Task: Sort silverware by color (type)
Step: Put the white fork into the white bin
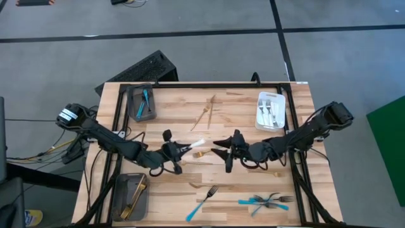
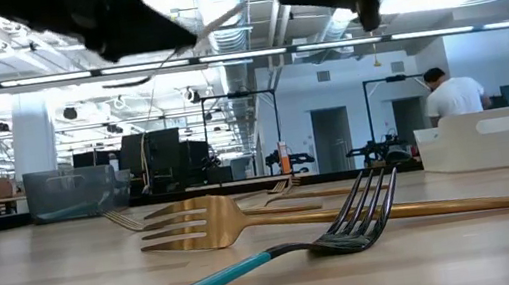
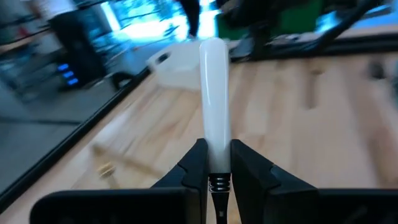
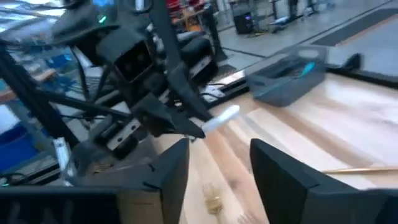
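The left gripper (image 3: pixel 217 171) has its jaws clamped on a smooth white-handled utensil (image 3: pixel 214 99), held above mid-counter (image 1: pixel 240 190). The right gripper (image 4: pixel 217 162), just beside it, stands wide and empty. No writing is legible.

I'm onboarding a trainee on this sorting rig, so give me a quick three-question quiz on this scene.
1. True or false: the right pincer is clamped on a fork.
2. What does the left pincer hold? A: a gold fork. B: a white-handled utensil. C: nothing.
3. Which tray holds the gold pieces?

Key: 1 false, it stands open and empty. 2 B. 3 the grey tray at the high view's bottom left.
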You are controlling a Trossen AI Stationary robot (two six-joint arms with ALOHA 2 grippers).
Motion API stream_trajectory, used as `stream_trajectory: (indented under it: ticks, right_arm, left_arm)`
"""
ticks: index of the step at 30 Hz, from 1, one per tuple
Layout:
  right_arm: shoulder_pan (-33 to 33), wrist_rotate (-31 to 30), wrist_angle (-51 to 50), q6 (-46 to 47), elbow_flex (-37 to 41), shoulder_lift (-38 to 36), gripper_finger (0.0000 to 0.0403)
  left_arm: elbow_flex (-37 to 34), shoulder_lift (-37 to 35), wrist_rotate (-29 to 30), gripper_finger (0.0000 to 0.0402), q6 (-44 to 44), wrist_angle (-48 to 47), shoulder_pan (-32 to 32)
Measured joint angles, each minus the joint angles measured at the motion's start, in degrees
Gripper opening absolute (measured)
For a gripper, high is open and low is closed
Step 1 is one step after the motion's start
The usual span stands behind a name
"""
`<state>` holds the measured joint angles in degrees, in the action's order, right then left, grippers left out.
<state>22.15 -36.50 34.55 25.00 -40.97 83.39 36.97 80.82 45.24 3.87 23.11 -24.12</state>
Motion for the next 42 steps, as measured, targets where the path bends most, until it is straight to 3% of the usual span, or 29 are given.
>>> stream_trajectory:
  ticks: [4,6,16,21,27,30,35,42]
  right_arm:
    - [-1.46,4.32,7.00,-0.50,-0.86,5.05,0.0220]
    - [-2.12,5.65,9.50,-2.18,-1.81,8.15,0.0224]
    - [-3.67,1.13,19.54,-5.65,-7.75,16.94,0.0204]
    - [-4.43,0.16,19.47,-6.47,-9.13,17.11,0.0153]
    - [-5.26,0.39,16.92,-6.80,-9.33,17.03,0.0034]
    - [-5.25,0.29,14.97,-9.28,-9.38,16.96,0.0032]
    - [-4.59,-9.63,2.33,-11.48,-9.23,13.57,0.0032]
    - [-0.35,-33.73,-25.08,-13.08,-9.22,2.99,0.0032]
  left_arm:
    - [0.04,0.00,-5.98,0.0037,-4.17,5.12,1.43]
    - [0.04,0.00,-6.19,0.0037,-5.67,6.22,2.03]
    - [0.08,-0.07,-5.35,0.0038,-10.21,7.02,2.98]
    - [0.09,-0.07,-5.54,0.0038,-10.75,5.76,2.95]
    - [0.09,-0.07,-4.57,0.0038,-9.96,4.54,2.96]
    - [0.09,-0.04,-3.29,0.0040,-8.43,3.53,2.96]
    - [0.09,-0.11,-1.69,0.0055,-4.65,-1.05,2.96]
    - [0.09,-0.11,3.45,0.0074,5.83,-13.65,2.96]
